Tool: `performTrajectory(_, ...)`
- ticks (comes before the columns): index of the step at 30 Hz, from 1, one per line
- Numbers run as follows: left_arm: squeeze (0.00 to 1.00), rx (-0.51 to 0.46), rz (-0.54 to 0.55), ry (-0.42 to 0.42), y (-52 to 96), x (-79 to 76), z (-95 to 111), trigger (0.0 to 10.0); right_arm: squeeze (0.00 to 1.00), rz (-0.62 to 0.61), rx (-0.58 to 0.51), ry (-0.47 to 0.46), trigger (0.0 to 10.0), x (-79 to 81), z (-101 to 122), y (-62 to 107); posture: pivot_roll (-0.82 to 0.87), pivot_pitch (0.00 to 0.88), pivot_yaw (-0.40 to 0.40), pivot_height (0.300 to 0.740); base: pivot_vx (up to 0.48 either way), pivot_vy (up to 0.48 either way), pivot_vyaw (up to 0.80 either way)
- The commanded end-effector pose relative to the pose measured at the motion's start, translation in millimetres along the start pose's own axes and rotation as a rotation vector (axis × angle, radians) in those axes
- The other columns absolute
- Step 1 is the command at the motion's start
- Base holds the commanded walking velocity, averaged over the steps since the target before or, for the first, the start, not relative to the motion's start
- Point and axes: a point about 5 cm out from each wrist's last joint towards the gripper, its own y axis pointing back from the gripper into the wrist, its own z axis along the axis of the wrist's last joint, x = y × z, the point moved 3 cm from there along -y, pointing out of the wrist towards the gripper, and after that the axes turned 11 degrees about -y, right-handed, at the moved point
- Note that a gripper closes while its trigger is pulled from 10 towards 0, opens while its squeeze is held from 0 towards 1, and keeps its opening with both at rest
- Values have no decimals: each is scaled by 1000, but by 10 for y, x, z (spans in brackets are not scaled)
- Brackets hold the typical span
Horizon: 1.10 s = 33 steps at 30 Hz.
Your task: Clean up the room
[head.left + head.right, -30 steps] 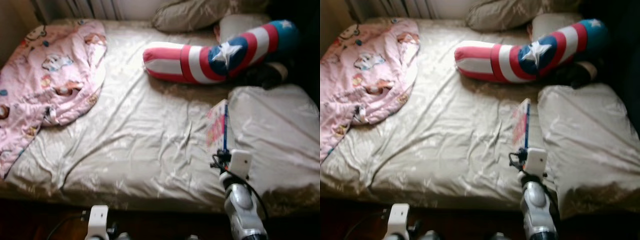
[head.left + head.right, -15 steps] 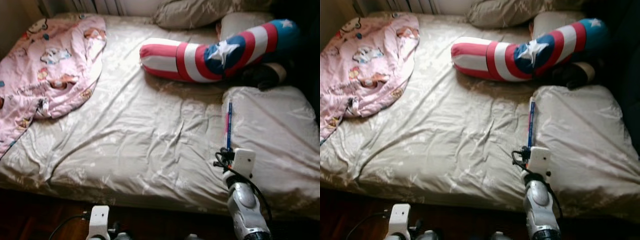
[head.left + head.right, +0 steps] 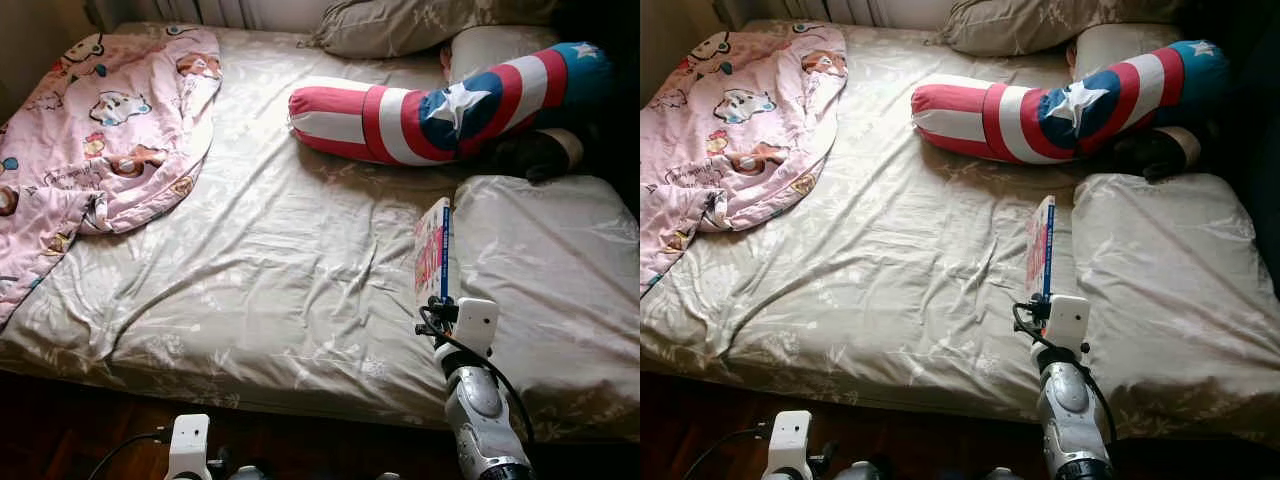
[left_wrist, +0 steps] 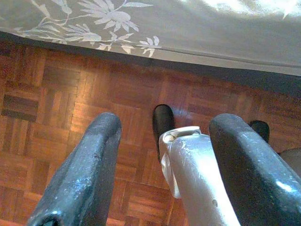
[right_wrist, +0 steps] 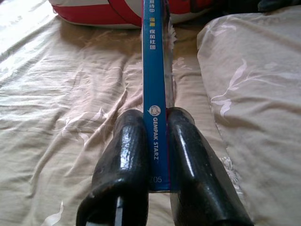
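Note:
A thin book with a blue spine and a pink cover stands upright above the bed, pinched between the fingers of my right gripper, which is shut on it. The right arm reaches up from the near edge of the bed, just left of a beige pillow. My left gripper hangs low over the wooden floor beside the bed's edge, open, with nothing between its fingers.
The bed carries a pink cartoon blanket at its left. A red, white and blue star bolster lies across the back. More beige pillows sit at the head. Parquet floor lies below the bed's near edge.
The camera has shifted slightly. The book in my right gripper has turned from edge-on, so its pink cover shows again.

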Motion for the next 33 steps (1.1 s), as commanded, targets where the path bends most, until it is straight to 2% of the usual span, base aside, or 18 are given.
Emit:
performTrajectory(1, 0, 42, -8, 6, 34, -9, -128, 10000, 0, 2, -8, -5, 10000, 6, 19, -2, 76, 208, -14, 740, 0, 0, 0)
performTrajectory(8, 0, 41, -7, -1, 33, -8, -125, 10000, 0, -17, -6, -19, 10000, -21, 11, 0, 74, 204, -12, 740, 142, 0, 0)
performTrajectory(25, 0, 39, -10, -2, 29, -38, -113, 10000, 0, -34, -6, -24, 10000, -56, 18, -5, 73, 222, -17, 740, 301, 0, 0)
performTrajectory(33, 0, 33, -10, 7, 31, -42, -112, 10000, 0, -59, -6, -44, 10000, -91, 7, 1, 74, 226, -18, 740, 0, 0, 0)
